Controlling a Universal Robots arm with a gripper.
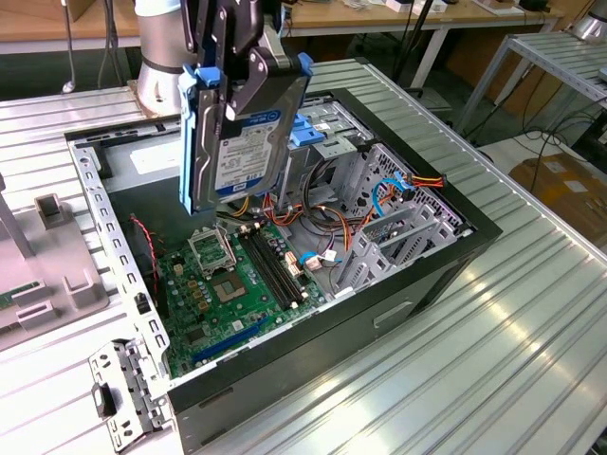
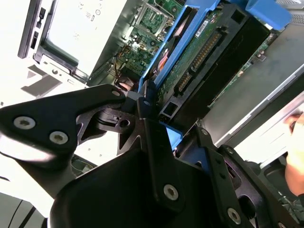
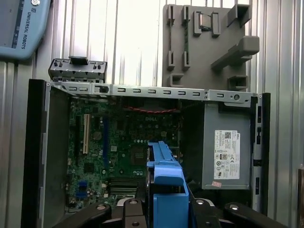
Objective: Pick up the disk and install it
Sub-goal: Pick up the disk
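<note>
Above the motherboard (image 1: 228, 284), the tool (image 1: 248, 74) holds the disk (image 1: 242, 156) beside cables (image 1: 327, 227).

Bright even light, table (image 2: 12, 80) blown white in the second wrist view, computer case (image 1: 417, 284) interior dim

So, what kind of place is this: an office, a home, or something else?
Most likely a robotics lab or workshop. An open computer case lies on a ribbed metal table, the arm's hand holds the disk above it, and workbenches with hanging cables stand behind.
</note>
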